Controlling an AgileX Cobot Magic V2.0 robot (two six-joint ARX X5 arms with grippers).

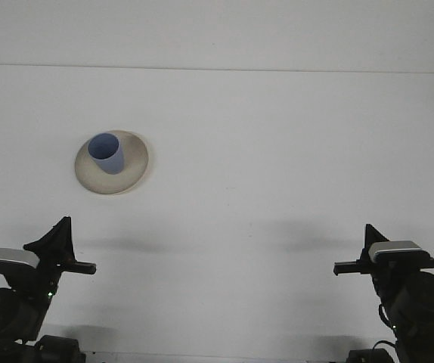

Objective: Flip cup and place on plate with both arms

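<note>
A blue cup (107,153) stands upright with its mouth up on a beige plate (132,171), left of centre on the white table. My left gripper (65,224) is raised at the front left corner, well short of the plate and touching nothing. At the front right corner my right gripper (368,230) is likewise far from the cup, and nothing shows in it. Both grippers are seen side-on as dark silhouettes.
The white table (277,166) stretches back to a pale wall, with its rear edge (277,69) running across the top of the view. Apart from the plate and cup, only the arm bases (417,302) show at the bottom corners.
</note>
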